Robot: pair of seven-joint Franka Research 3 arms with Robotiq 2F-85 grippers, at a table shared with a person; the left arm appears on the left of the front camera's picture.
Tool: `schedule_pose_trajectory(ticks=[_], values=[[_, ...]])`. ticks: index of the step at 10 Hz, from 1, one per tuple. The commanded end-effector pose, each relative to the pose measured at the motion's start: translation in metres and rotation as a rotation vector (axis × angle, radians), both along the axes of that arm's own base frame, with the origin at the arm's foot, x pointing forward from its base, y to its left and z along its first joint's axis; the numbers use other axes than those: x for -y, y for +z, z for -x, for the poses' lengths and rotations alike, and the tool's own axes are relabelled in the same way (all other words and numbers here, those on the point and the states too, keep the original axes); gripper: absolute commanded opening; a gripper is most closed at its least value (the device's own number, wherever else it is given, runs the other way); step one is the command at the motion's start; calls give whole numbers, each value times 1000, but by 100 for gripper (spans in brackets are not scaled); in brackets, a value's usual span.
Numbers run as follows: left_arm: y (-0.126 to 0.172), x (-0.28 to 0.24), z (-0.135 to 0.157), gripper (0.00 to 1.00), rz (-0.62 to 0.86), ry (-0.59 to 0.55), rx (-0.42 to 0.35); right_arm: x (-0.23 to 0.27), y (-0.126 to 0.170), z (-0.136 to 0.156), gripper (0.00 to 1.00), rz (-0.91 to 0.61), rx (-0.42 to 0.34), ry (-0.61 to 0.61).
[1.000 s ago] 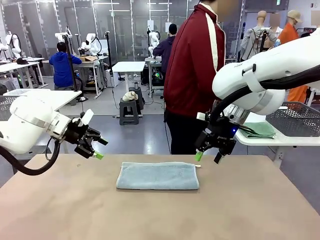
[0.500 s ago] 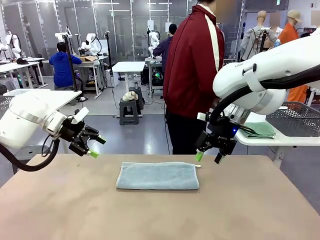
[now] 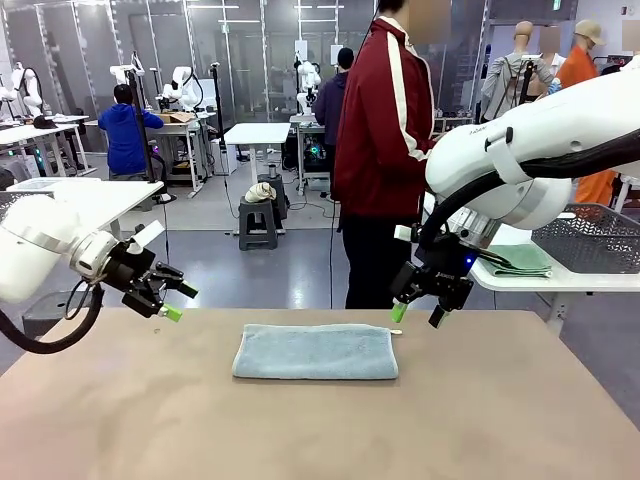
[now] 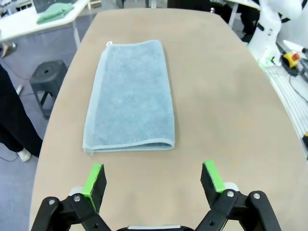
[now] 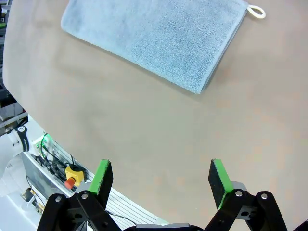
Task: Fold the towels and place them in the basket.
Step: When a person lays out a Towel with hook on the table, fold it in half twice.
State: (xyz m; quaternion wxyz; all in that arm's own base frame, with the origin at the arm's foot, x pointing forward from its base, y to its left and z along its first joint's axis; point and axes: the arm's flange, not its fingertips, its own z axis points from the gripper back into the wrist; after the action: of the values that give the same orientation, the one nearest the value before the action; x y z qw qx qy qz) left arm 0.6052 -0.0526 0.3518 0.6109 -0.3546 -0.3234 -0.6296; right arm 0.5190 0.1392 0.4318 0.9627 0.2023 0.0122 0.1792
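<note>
Front view: the blue-grey towel [image 3: 316, 351] lies flat on the table [image 3: 500, 420], between the left gripper [image 3: 180, 302] and right gripper [image 3: 417, 313], both spread and empty.

Left wrist view: soft, light terry, seemingly doubled; pinch its near folded edge.

Right wrist view: a corner loop [image 5: 255, 11] looks too small to grip.

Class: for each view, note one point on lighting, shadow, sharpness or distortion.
Front view: soft, even light; the towel is sharp and casts only a thin shadow on the table. Left wrist view: wide-angle lens bows the table's edges. Right wrist view: same bowing; towel weave crisp, no glare.
</note>
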Motion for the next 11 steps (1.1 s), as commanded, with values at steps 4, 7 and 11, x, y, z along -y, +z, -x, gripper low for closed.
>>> schedule_pose_trajectory(ticks=[4, 7, 11], values=[[2, 9, 12, 100, 11, 73, -32, 0, 0, 0, 100, 0, 0, 0], [-4, -1, 6, 100, 18, 43, -51, -10, -25, -15, 100, -34, 34, -156], [-4, -1, 6, 100, 18, 43, -51, -46, -67, -35, 100, 35, 105, -318]])
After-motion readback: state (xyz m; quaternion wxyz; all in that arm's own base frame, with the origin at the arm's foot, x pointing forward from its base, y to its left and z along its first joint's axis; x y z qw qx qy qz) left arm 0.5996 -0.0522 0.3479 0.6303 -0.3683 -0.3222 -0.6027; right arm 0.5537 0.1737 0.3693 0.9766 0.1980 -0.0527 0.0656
